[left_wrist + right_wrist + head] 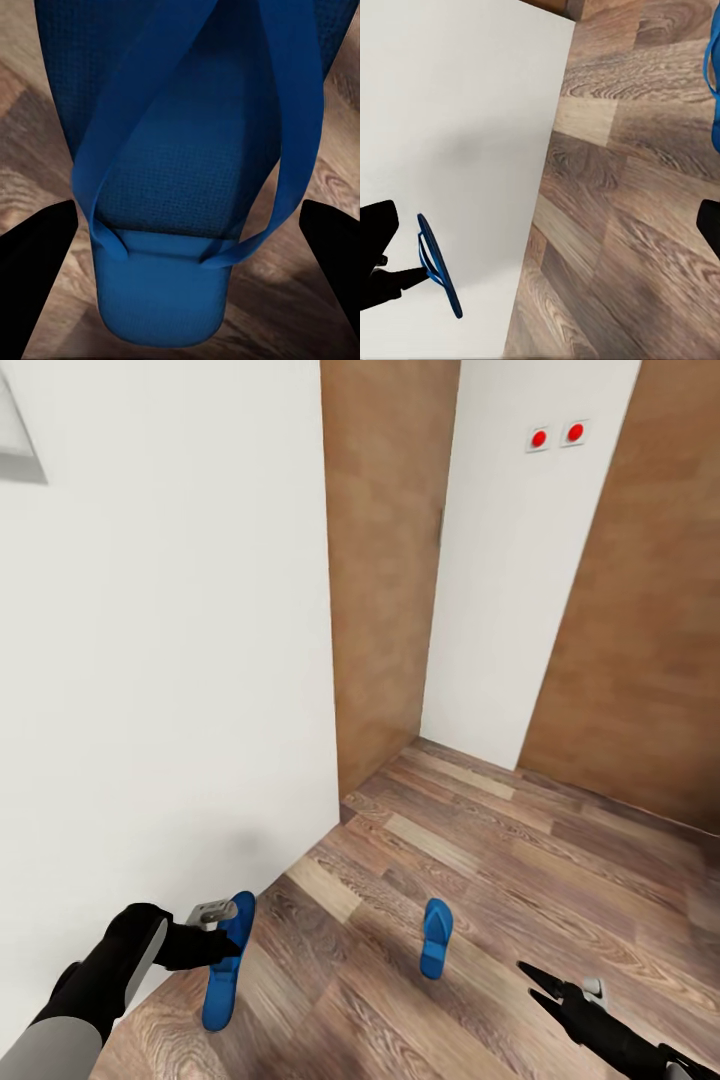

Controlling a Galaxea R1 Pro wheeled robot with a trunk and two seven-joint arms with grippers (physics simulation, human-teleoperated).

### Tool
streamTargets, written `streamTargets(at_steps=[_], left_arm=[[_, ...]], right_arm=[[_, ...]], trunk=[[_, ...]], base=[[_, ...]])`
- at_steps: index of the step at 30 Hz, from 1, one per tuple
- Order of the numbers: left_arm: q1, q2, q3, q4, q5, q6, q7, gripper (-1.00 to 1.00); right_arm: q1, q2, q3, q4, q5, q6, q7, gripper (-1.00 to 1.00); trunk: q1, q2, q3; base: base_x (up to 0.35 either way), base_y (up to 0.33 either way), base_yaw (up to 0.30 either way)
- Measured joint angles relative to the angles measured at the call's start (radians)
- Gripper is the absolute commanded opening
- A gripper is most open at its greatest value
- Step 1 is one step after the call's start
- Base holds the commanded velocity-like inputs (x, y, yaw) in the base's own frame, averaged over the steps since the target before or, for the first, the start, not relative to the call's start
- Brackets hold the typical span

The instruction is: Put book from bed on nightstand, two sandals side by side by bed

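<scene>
We hold 1 blue sandal (224,963) pinched in our left gripper (215,922), lifted beside the white wall (160,660). The second sandal (436,937) lies on the wood floor (540,860); our right gripper (535,977) hangs spread.

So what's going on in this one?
The robot is handling the blue sandals. Its left claw is beside one sandal, next to the white surface; the left wrist view has that sandal between open fingers, and the right wrist view shows it raised on edge by the arm. The second sandal lies flat on the wooden floor, apart from the first. The right claw hangs free nearby.
</scene>
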Motion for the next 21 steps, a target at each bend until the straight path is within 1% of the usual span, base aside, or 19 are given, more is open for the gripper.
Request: streamTargets(at_steps=[7, 11, 17, 19, 21], left_arm=[[0.0, 0.0, 0.0, 0.003, 0.0, 0.0, 0.0, -1.0], [0.0, 0.001, 0.001, 0.023, -0.002, -0.002, -0.001, -1.0], [0.0, 0.001, 0.002, 0.055, -0.002, -0.031, 0.0, -1.0], [0.0, 0.001, 0.002, 0.075, -0.002, -0.061, 0.0, -1.0], [0.0, 0.002, 0.002, 0.078, -0.002, -0.067, 0.001, -1.0]], right_arm=[[0.0, 0.0, 0.0, 0.0, 0.0, 0.0, 0.0, 1.0], [0.0, 0.0, 0.0, 0.0, 0.0, 0.0, 0.0, 1.0], [0.0, 0.0, 0.0, 0.0, 0.0, -0.006, 0.0, 1.0], [0.0, 0.001, 0.001, 0.0, 0.0, -0.009, -0.001, 1.0], [0.0, 0.001, 0.001, -0.001, 0.0, -0.009, -0.009, 1.0]], trunk=[[0.0, 0.0, -0.002], [0.0, 0.0, -0.004], [0.0, 0.0, -0.005], [0.0, 0.0, -0.005], [0.0, 0.0, -0.005]], base=[[0.0, -0.018, 0.23], [0.0, -0.003, 0.182], [0.0, -0.001, 0.059], [0.0, 0.0, 0.009], [0.0, 0.0, 0.005]])
